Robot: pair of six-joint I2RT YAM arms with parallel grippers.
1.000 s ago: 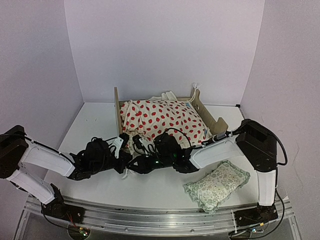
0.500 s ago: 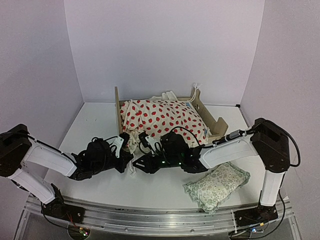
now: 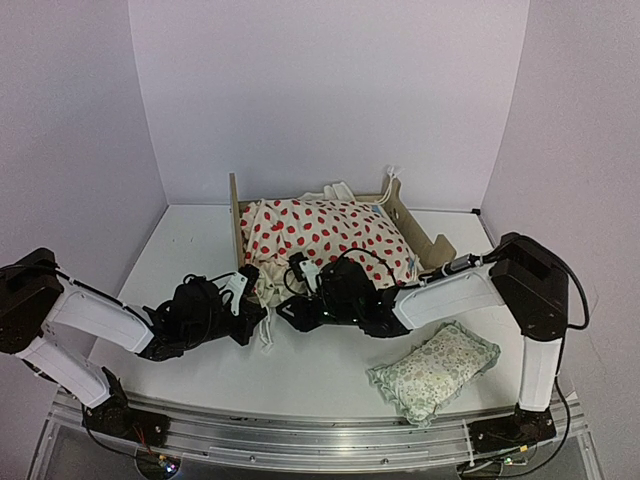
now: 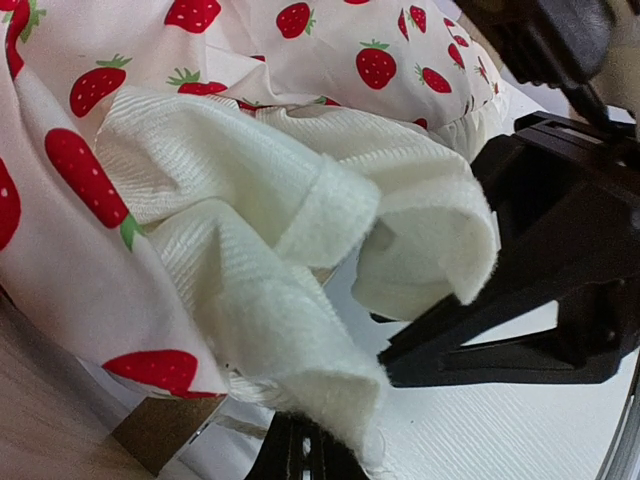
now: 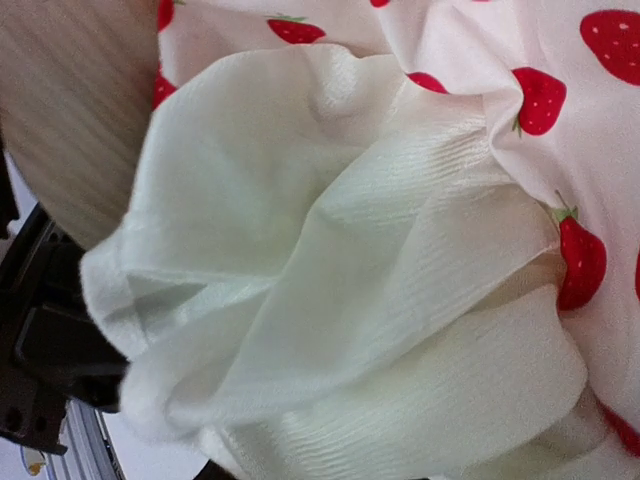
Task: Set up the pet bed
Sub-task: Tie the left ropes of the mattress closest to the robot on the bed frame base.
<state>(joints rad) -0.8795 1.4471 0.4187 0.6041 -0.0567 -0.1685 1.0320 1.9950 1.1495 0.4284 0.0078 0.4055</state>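
The pet bed (image 3: 236, 212), a light-wood frame, stands at the back middle. The cream red-dotted cushion (image 3: 320, 235) fills it and hangs over its near end. My left gripper (image 3: 256, 320) is low at that near end and looks shut on a thin white cord. My right gripper (image 3: 291, 303) is just right of it, part open beside the cushion's cream underside fabric (image 5: 330, 300). The striped base is hidden.
A small green floral pillow (image 3: 435, 370) lies on the table at the front right, under the right forearm. The bed's wooden side shows close in both wrist views (image 4: 50, 430) (image 5: 70, 100). Purple walls close in the table.
My right gripper has moved slightly back and right, and stays beside the left gripper at the bed's near end. The left arm has barely moved.
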